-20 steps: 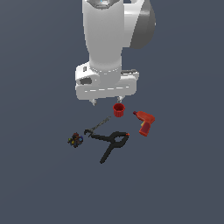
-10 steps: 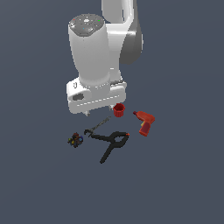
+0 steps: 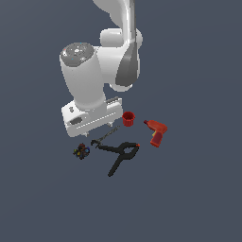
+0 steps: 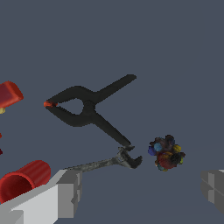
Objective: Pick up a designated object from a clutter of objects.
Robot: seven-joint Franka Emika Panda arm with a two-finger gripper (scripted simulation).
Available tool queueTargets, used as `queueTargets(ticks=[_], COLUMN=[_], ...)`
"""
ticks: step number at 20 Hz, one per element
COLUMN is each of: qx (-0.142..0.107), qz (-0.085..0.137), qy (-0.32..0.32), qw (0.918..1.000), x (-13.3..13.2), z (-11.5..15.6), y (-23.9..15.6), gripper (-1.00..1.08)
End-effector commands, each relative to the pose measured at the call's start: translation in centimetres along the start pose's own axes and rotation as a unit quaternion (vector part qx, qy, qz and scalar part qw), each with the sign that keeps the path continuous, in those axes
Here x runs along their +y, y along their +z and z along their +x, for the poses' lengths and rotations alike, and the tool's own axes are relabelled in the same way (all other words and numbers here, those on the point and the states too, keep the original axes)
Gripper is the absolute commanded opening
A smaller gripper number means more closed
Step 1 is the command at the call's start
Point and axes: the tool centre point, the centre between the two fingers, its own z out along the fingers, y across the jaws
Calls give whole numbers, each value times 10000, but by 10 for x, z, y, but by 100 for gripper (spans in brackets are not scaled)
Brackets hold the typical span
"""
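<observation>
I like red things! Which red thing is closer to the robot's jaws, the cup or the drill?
The red cup. It sits right beside the gripper, while the red-orange drill lies farther off, past the cup.

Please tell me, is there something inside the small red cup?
In the wrist view the red cup stands upright and its mouth shows only a dark red interior; nothing is visible in it. The hand's finger covers part of it, so its depth is not fully seen.

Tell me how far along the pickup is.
Done: the arm hangs above the clutter, the gripper open. In hand: nothing; the dark multicoloured lump lies untouched beside the thin grey tool. Left: descend, close on it, lift.
</observation>
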Motion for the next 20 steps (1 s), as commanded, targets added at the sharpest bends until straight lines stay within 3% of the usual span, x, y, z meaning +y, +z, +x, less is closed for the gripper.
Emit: queueTargets(ticks=[1, 10, 20], qx=[13, 49, 69], qz=[-4, -26, -68], qy=[-232, -1039, -1910], qw=[9997, 9946, 9816], x=[10, 45, 80], z=[-2, -14, -33], y=[11, 51, 96], gripper=[100, 100, 100])
